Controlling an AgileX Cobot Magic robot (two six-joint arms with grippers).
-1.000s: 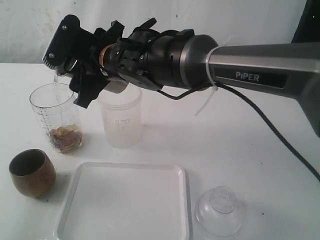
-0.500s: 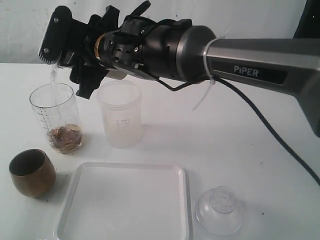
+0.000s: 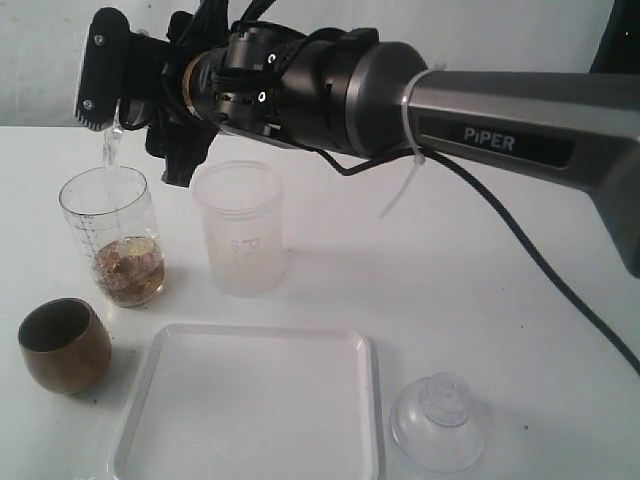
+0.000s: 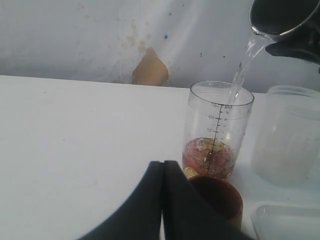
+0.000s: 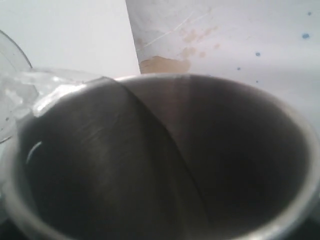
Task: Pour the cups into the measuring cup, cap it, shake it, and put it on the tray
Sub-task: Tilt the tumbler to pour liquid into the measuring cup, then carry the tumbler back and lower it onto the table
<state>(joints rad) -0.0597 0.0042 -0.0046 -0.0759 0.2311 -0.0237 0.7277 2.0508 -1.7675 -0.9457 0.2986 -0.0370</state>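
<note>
My right gripper (image 3: 140,105) is shut on the brushed-steel tumbler (image 4: 285,17), holding it tipped above the measuring cup (image 3: 110,235). A thin stream of water falls from the tumbler's rim into that cup, over the brownish-gold bits at its bottom. The tumbler's dark inside (image 5: 160,160) fills the right wrist view. The squat brown-gold cup (image 3: 65,345) stands upright in front of the measuring cup. Right of the measuring cup stands the frosted tumbler (image 3: 240,230). The white tray (image 3: 250,331) lies at the front. My left gripper (image 4: 163,167) is shut on nothing, above the table in front of the brown cup (image 4: 220,192).
A clear domed lid (image 3: 438,420) rests on the table right of the tray. The right arm's dark body and cable reach across from the right, above the frosted tumbler. A white wall stands behind the table.
The right gripper has risen a little, tipping the tumbler further. The water stream has kept running, and the liquid in the measuring cup stands higher.
</note>
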